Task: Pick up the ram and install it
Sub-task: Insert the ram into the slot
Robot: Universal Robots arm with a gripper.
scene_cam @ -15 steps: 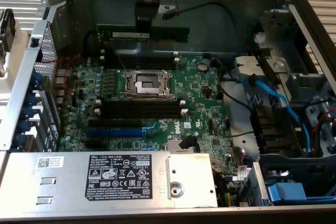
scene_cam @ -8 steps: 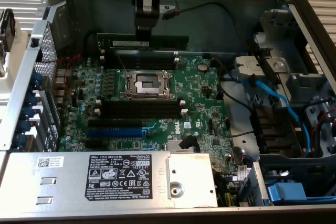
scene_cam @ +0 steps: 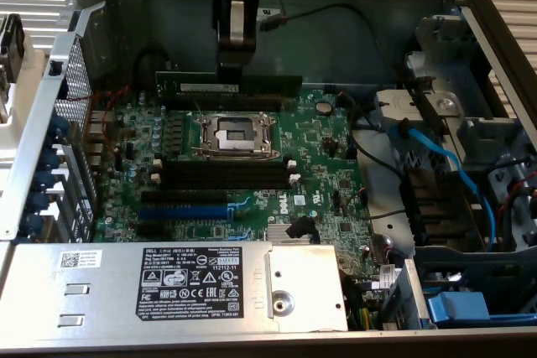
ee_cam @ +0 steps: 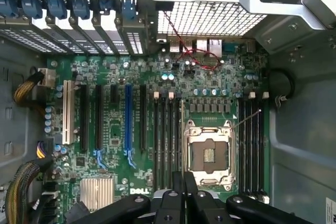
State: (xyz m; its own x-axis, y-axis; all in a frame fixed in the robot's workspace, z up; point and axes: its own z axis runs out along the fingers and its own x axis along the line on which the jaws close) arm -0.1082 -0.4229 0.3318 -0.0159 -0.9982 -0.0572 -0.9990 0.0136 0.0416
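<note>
My gripper [scene_cam: 232, 63] hangs over the far side of the motherboard [scene_cam: 319, 153], shut on the ram [scene_cam: 268, 84]. The ram is a long dark green stick held level by its middle, above the board and behind the CPU socket [scene_cam: 234, 134]. In the wrist view the black fingers [ee_cam: 170, 203] pinch the ram [ee_cam: 182, 129], seen edge-on as a thin line running parallel to the slots. Empty black slots with white end clips [ee_cam: 167, 135] lie on one side of the socket [ee_cam: 208, 153], and more of them [ee_cam: 252, 140] on the other. Which slot the stick is over I cannot tell.
A grey power-supply box [scene_cam: 201, 287] with a label covers the near edge of the case. Blue cables [scene_cam: 445, 165] and drive bays fill the exterior view's right. A blue slot [scene_cam: 180, 211] and black expansion slots lie near the front. The perforated rear panel [scene_cam: 80, 81] stands at the left.
</note>
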